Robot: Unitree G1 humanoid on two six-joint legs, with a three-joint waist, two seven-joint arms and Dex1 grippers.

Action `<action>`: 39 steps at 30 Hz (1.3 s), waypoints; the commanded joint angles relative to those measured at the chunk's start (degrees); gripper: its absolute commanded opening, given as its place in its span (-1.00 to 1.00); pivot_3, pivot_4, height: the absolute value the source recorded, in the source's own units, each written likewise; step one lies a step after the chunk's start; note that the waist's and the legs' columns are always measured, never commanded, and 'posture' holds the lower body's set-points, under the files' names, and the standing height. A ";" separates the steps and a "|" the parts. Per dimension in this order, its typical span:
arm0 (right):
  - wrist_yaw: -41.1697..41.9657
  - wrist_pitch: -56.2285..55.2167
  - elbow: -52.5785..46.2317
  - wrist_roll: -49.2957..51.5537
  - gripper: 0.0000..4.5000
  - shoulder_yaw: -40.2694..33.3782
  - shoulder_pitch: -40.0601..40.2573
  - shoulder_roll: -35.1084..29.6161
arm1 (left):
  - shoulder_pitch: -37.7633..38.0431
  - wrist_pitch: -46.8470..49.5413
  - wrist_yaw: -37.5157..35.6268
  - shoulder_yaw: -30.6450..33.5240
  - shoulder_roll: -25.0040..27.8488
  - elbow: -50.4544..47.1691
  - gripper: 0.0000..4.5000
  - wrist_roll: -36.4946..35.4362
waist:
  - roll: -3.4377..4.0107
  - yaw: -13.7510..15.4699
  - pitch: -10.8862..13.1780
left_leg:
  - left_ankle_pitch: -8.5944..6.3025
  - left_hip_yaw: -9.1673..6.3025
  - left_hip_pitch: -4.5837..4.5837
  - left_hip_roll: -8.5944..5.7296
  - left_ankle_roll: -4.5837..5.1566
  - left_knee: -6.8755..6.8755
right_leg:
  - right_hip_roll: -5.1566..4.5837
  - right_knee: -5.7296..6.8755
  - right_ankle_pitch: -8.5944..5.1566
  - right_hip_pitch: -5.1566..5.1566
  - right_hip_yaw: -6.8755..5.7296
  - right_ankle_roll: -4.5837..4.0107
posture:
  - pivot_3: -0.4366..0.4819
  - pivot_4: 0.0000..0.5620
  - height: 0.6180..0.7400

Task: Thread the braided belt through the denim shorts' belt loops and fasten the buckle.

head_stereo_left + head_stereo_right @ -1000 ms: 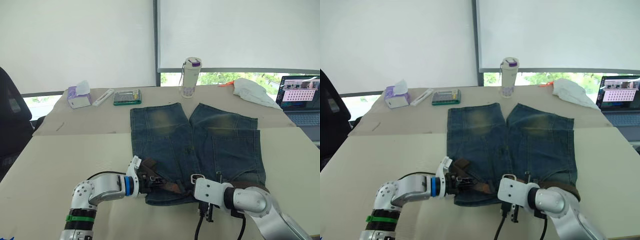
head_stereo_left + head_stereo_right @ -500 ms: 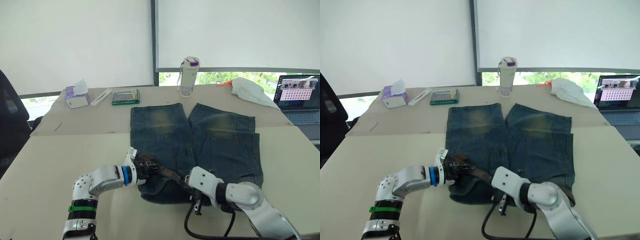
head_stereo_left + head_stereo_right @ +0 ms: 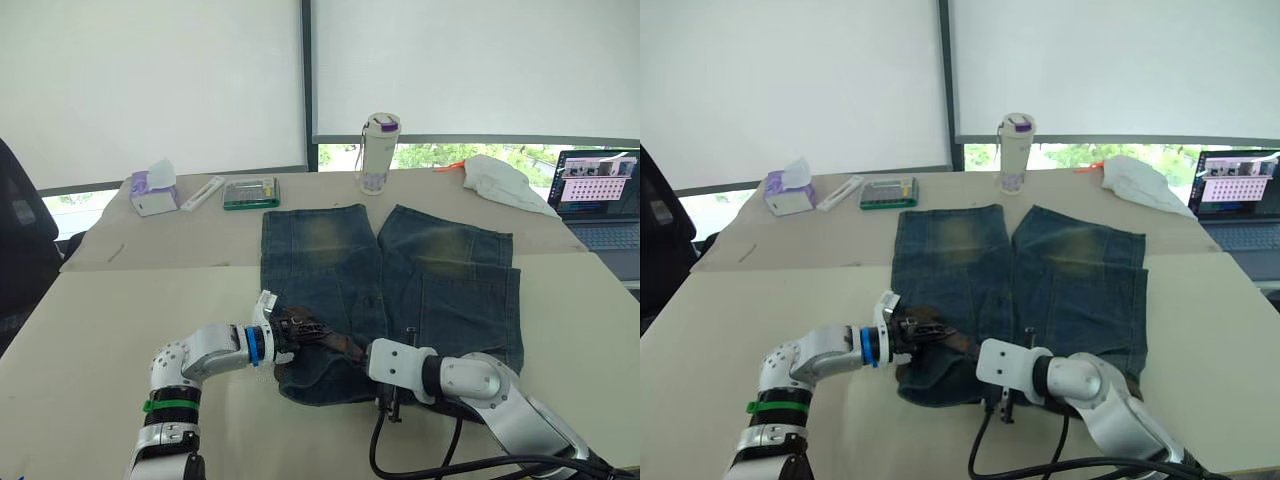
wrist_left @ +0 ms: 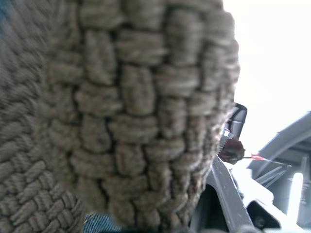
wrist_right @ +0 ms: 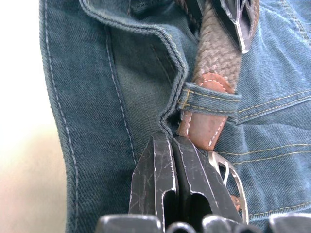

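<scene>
The denim shorts (image 3: 400, 280) lie flat on the table, legs pointing away from me, with the near waistband bunched up at its left end. My left gripper (image 3: 290, 334) is shut on the braided belt (image 3: 335, 346), lifted over that left end; the brown braid (image 4: 121, 121) sits very close in the left wrist view. My right gripper (image 5: 167, 143) is shut, its tips against a fold of the waistband edge. Just beside it, the belt's brown leather end (image 5: 201, 121) passes under a belt loop (image 5: 209, 99), and the silver buckle (image 5: 228, 177) lies right by the fingers.
Along the table's far edge stand a tissue box (image 3: 156, 192), a green-rimmed box (image 3: 252, 192) and a white bottle (image 3: 380, 152). A white cloth (image 3: 505, 180) and an open laptop (image 3: 600, 200) are at the far right. A black cable (image 3: 420, 465) loops under my right arm.
My right gripper has slid left along the waistband. The left gripper has drawn the belt up over the left end, and the waistband there is bunched a little more.
</scene>
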 commanded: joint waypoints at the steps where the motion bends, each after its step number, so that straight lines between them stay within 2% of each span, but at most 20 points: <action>1: -1.00 0.16 -2.36 0.98 -0.99 -1.78 -0.94 1.65 | 0.56 1.79 -0.32 -2.37 -0.74 -0.28 -1.00 -0.54 | 0.01 -0.05 -0.01 | 0.00 0.00 0.00 0.00 0.00 0.00 | 0.00 0.00 0.00 0.00 0.00 0.00 | -0.05 -0.47 1.00; 4: -1.69 4.38 -3.68 3.07 -0.99 -4.11 -1.11 3.79 | 1.29 1.82 0.08 -3.60 0.03 -0.45 -1.00 -0.54 | 0.01 -0.06 -0.01 | 0.00 0.00 0.00 0.00 0.00 -0.01 | 0.01 0.00 0.00 0.00 0.01 0.00 | -0.05 -0.47 1.00; 7: -2.79 9.74 -6.06 5.73 -0.99 -7.57 -0.98 6.15 | 1.35 -2.38 3.26 -2.27 0.45 0.09 -1.00 -0.54 | 0.02 -0.08 -0.01 | 0.00 0.00 0.00 0.02 0.00 -0.01 | 0.01 0.00 0.00 0.00 0.07 0.00 | -0.05 -0.47 1.00; 14: -5.20 14.92 -8.63 8.48 -0.99 -9.66 -1.57 8.69 | 2.19 -2.91 2.20 -0.24 -0.70 1.27 -1.00 -0.54 | 0.09 -0.05 -0.05 | 0.00 0.00 0.01 0.01 0.00 -0.04 | 0.00 0.00 0.00 0.00 0.07 -0.01 | -0.05 -0.47 1.00; 20: -5.03 11.98 -6.96 6.13 -0.99 -5.64 -2.75 5.24 | -0.36 -3.20 2.38 0.86 -5.65 2.35 -1.00 -0.54 | 0.08 0.36 -0.05 | 0.00 -0.01 0.00 -0.04 0.00 -0.02 | -0.04 -0.02 0.00 0.02 0.02 -0.01 | -0.05 -0.47 1.00; 24: -5.26 9.48 -5.95 4.39 -0.99 -3.31 -2.01 2.97 | -1.80 -0.81 1.81 0.53 -6.34 5.07 -1.00 -0.54 | 0.05 0.53 -0.03 | 0.00 -0.02 0.00 -0.06 0.00 0.00 | -0.05 -0.04 0.00 0.06 0.03 -0.01 | -0.05 -0.47 1.00; 26: -3.98 8.59 -6.88 4.97 -0.72 -3.28 -1.11 1.42 | -2.52 -0.64 1.76 0.90 -6.31 6.21 -1.00 -0.54 | 0.04 0.52 -0.02 | 0.00 -0.02 0.00 -0.05 0.00 0.00 | -0.04 -0.03 0.00 0.05 0.03 -0.01 | -0.05 -0.47 1.00; 29: -2.13 9.44 -10.43 9.22 -0.31 -7.17 0.78 0.51 | -3.35 -1.28 1.49 0.75 -5.08 8.70 -1.00 -0.54 | -0.03 0.75 0.02 | 0.00 -0.03 0.00 -0.05 0.00 0.00 | -0.05 -0.05 0.00 0.07 0.01 0.00 | -0.05 -0.47 1.00; 33: -1.94 10.15 -16.06 11.22 0.32 -13.78 3.61 -2.27 | -4.19 -1.30 0.49 0.65 -3.68 10.94 -1.00 -0.54 | -0.12 1.12 0.08 | 0.00 -0.03 0.01 -0.07 0.00 0.02 | -0.05 -0.04 0.00 0.11 -0.01 0.00 | -0.05 -0.47 1.00; 36: -1.61 10.43 -18.96 11.78 0.32 -18.78 4.90 -5.10 | -4.49 -0.98 -0.56 0.27 -2.66 12.04 -1.00 -0.54 | -0.19 1.19 0.12 | 0.00 -0.03 0.02 -0.07 0.00 0.01 | -0.04 -0.04 0.00 0.11 -0.04 0.00 | -0.05 -0.47 1.00; 39: -2.99 5.28 -17.03 4.61 0.32 -16.83 5.23 -11.03 | -4.68 -0.77 -1.39 0.00 -2.25 12.73 -1.00 -0.54 | -0.16 1.16 0.11 | 0.00 -0.01 0.03 -0.06 0.00 0.01 | -0.03 -0.02 0.00 0.08 -0.05 0.00 | -0.05 -0.47 1.00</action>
